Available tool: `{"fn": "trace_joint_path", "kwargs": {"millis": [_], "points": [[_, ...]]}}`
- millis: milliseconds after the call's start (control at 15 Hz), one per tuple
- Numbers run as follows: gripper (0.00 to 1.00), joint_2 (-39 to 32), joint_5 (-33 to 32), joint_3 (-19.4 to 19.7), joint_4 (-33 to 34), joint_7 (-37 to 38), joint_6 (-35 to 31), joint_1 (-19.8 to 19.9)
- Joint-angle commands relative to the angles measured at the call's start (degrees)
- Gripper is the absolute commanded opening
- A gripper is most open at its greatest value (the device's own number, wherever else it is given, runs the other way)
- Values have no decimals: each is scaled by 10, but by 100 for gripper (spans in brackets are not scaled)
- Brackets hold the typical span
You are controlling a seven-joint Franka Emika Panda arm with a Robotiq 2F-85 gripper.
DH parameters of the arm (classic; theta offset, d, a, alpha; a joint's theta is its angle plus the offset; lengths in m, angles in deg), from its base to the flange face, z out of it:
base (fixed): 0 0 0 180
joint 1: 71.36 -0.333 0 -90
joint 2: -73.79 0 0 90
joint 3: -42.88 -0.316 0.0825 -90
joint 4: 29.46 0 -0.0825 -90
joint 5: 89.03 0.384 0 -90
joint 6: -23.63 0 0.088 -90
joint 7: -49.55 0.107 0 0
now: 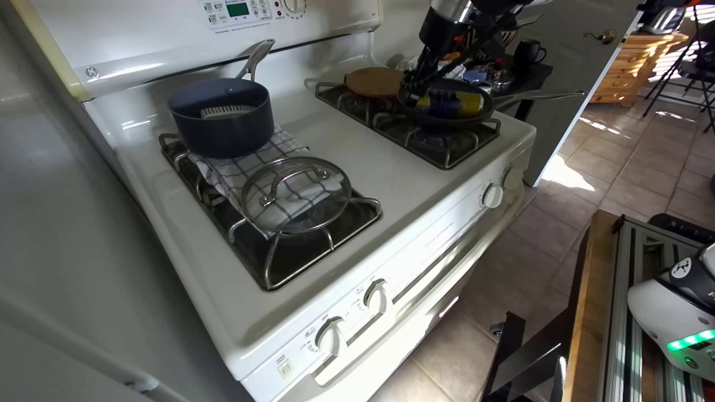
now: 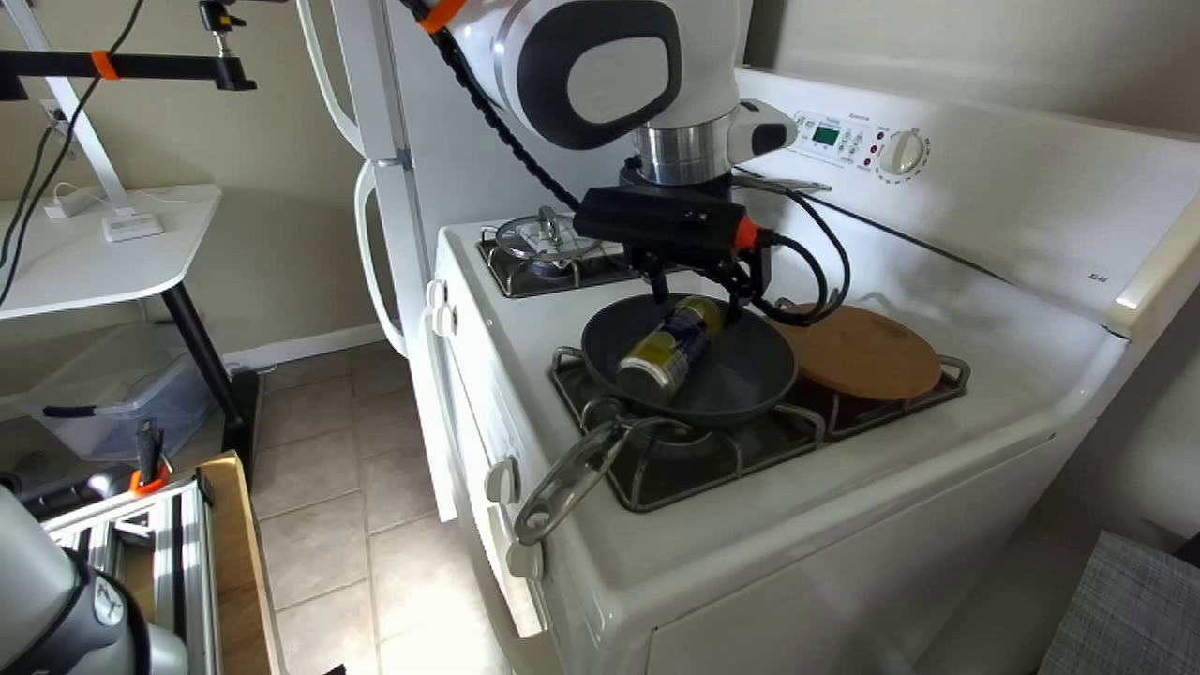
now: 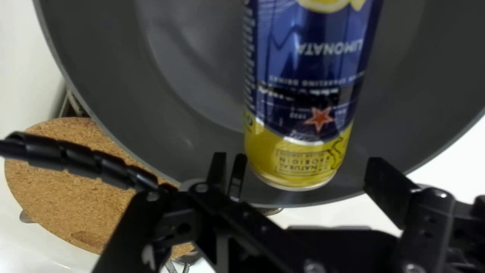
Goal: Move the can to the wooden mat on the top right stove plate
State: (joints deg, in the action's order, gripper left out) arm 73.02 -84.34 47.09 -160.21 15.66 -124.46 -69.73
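The can (image 1: 455,104), dark blue with yellow ends, lies on its side inside the dark frying pan (image 2: 750,380). It also shows in an exterior view (image 2: 677,345) and large in the wrist view (image 3: 303,94). My gripper (image 3: 303,163) is open over the pan, fingers on either side of the can's near yellow end. The left finger is close to the can; a gap shows at the right. The gripper also shows in an exterior view (image 2: 698,295). The wooden mat (image 2: 858,352), a round tan disc, lies on the stove plate (image 2: 958,377) beside the pan; it also shows in the wrist view (image 3: 64,182).
The pan's handle (image 2: 572,483) sticks out past the stove's front edge. A dark saucepan (image 1: 223,125), a checked cloth (image 1: 223,178) and a glass lid (image 1: 296,195) sit on the other grate. The stove's back panel (image 2: 1012,187) rises behind the mat.
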Motion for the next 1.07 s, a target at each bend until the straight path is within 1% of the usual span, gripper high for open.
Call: {"fn": "trace_joint_path", "kwargs": {"millis": [0,133,267,467,533,600,667,733,800,867,933,1000], "points": [[95,-2,61,-1,2,-73,21,16],[95,-5,92,-1,5,-106,32,21],[92,-9,125,-3,6,-135,32,23],[89,-16,159,-6,10,-160,26,22],[86,-18,143,-6,12,-152,29,22],[80,-19,131,-5,12,-149,33,23],[78,-20,108,-3,12,-140,36,24],[70,-21,100,-2,13,-141,40,25],[75,-21,90,-1,13,-138,39,27],[68,-22,88,-2,13,-140,36,28],[51,-22,86,-2,13,-138,33,29],[49,-22,78,-2,13,-134,32,29]]}}
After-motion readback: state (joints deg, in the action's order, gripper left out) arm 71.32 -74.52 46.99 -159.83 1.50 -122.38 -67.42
